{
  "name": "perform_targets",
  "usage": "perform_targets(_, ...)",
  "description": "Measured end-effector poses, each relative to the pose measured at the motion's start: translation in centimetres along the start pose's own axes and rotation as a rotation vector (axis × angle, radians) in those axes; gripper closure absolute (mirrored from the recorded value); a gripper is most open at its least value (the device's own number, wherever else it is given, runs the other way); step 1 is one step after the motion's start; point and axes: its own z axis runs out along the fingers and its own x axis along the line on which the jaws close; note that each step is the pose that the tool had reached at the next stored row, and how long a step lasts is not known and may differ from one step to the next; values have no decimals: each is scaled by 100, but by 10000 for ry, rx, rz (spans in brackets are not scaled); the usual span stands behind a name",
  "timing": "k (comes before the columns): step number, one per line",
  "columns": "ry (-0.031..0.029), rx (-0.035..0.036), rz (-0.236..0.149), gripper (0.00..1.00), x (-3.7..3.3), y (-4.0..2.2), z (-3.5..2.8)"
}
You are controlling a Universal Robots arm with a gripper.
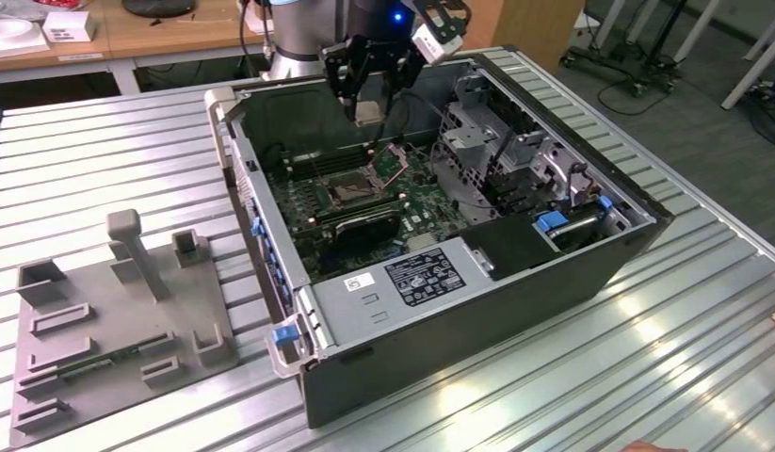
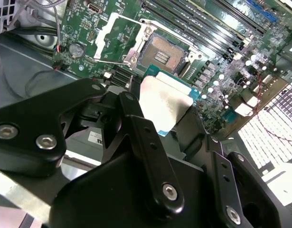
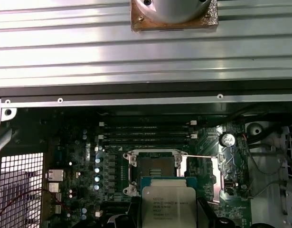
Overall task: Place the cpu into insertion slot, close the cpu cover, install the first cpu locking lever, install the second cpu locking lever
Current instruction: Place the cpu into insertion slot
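I hold the cpu [image 2: 165, 107] gripped between my fingers [image 2: 136, 123], over the green board [image 1: 419, 202] near the open slot [image 2: 164, 54]. The cover [image 2: 115, 40] stands flipped back; seating, closing and both levers are not yet done.

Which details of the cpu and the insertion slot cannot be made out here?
cpu, second wrist view: side edges hidden by the gripper holding it.
cpu, first wrist view: one edge cut off by the picture's border.
insertion slot, exterior view: contacts too small.
insertion slot, first wrist view: one side hidden behind the cpu.
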Motion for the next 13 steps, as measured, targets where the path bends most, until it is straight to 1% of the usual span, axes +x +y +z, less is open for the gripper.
perform_targets(7,0,-1,0,46,0,0,8)
perform_targets(13,1,2,1,46,1,-9,100)
